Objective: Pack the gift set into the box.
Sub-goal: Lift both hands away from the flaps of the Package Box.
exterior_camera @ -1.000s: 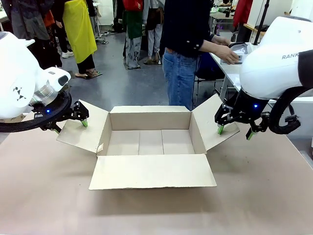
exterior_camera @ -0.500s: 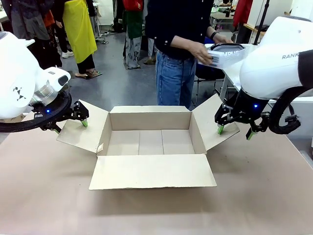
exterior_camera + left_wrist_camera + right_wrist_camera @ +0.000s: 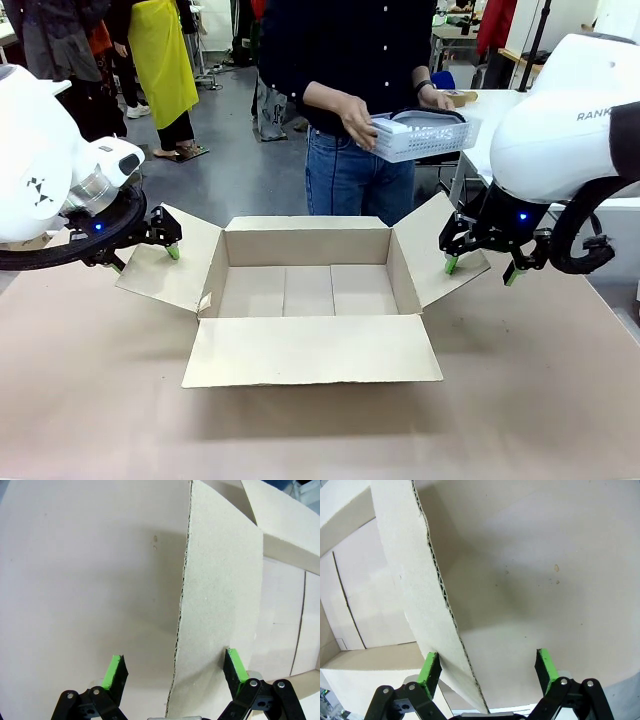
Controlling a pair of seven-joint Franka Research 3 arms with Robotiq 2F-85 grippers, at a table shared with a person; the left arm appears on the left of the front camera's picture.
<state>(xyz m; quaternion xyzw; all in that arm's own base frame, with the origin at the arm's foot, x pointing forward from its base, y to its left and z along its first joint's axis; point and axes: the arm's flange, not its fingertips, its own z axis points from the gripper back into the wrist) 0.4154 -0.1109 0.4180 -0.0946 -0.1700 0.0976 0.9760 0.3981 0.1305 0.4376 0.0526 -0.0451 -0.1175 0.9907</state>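
Note:
The box (image 3: 308, 290) is a brown carton that stands open mid-table with its flaps spread. A person at the far side holds the gift set (image 3: 428, 137), a white perforated basket with a grey pouch on top, in both hands above the box's far right corner. My left gripper (image 3: 145, 258) is open and straddles the edge of the left flap (image 3: 220, 595); its green pads (image 3: 115, 672) sit on either side of the flap. My right gripper (image 3: 480, 270) is open too and straddles the right flap (image 3: 420, 580) in the same way.
The near flap (image 3: 310, 350) sticks out above the tan table (image 3: 520, 400). A white side table (image 3: 480, 130) stands behind the right arm. More people stand on the floor far back left.
The person has turned from the side table at the right and carried the basket left, towards the box. Neither arm has moved.

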